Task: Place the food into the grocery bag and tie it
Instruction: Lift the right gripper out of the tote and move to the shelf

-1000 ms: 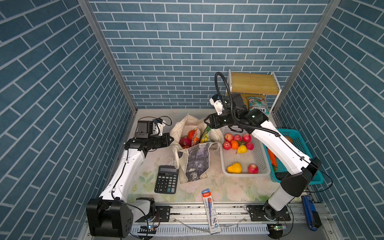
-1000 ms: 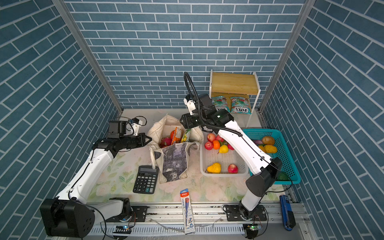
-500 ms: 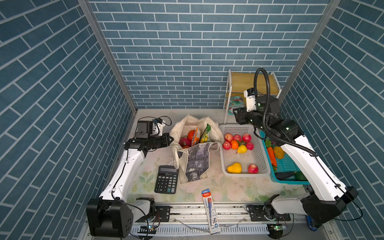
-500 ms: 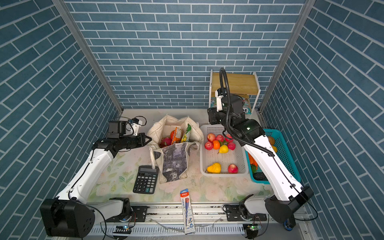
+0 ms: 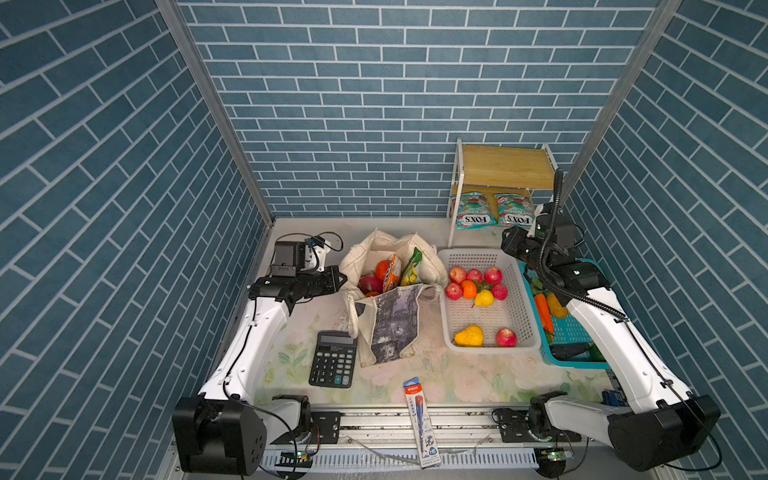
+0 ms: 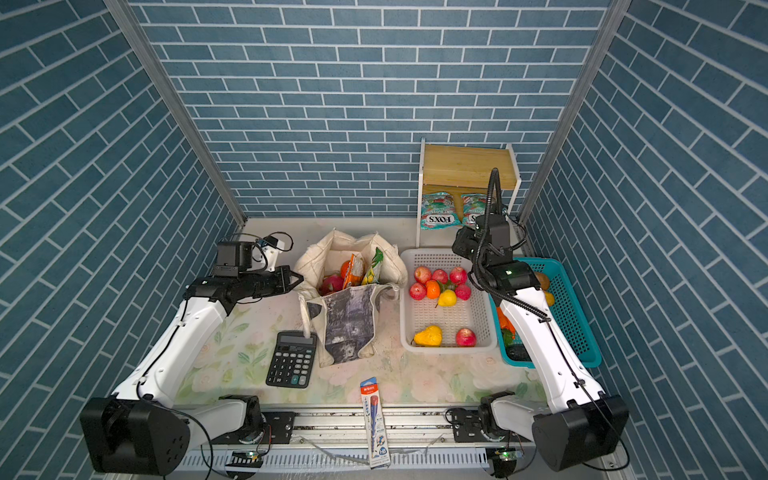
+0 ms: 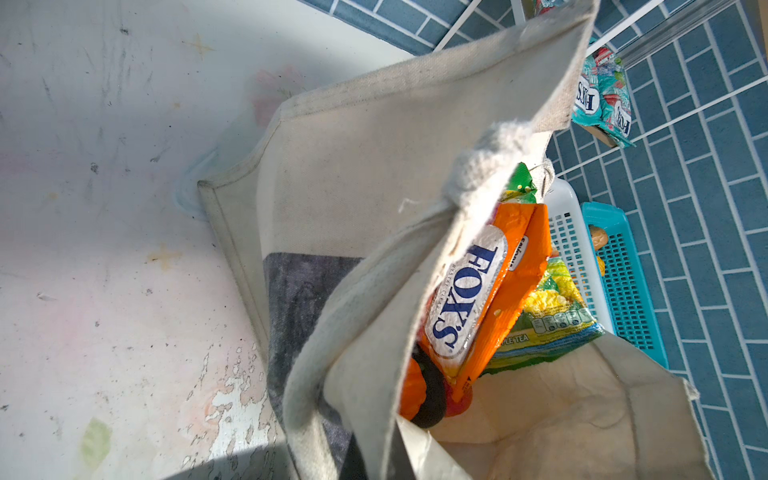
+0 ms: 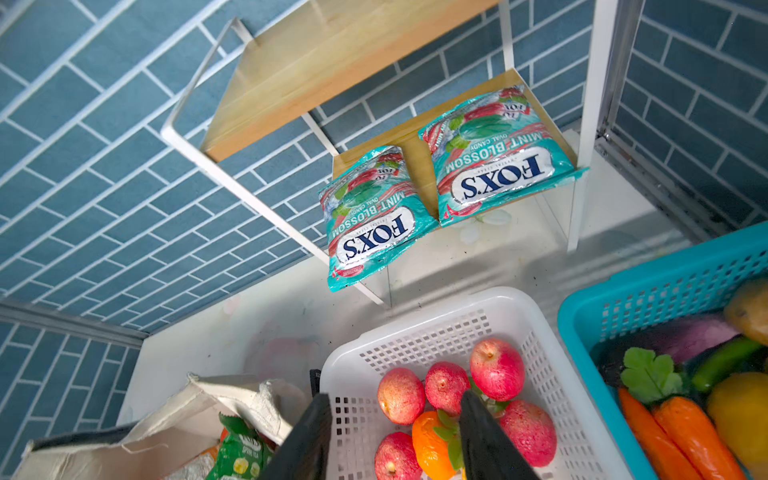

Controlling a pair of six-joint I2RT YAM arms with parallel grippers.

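Right wrist view: right claw (image 8: 395, 401) parted halfway, holding nothing.
Ahead of right claw, teal FOX'S packets (image 8: 494, 170); left claw (image 5: 341, 277) clamped tight on grocery bag (image 5: 395, 328) rim.

grocery bag (image 5: 395, 324) stands left of fruit basket (image 5: 492, 322).
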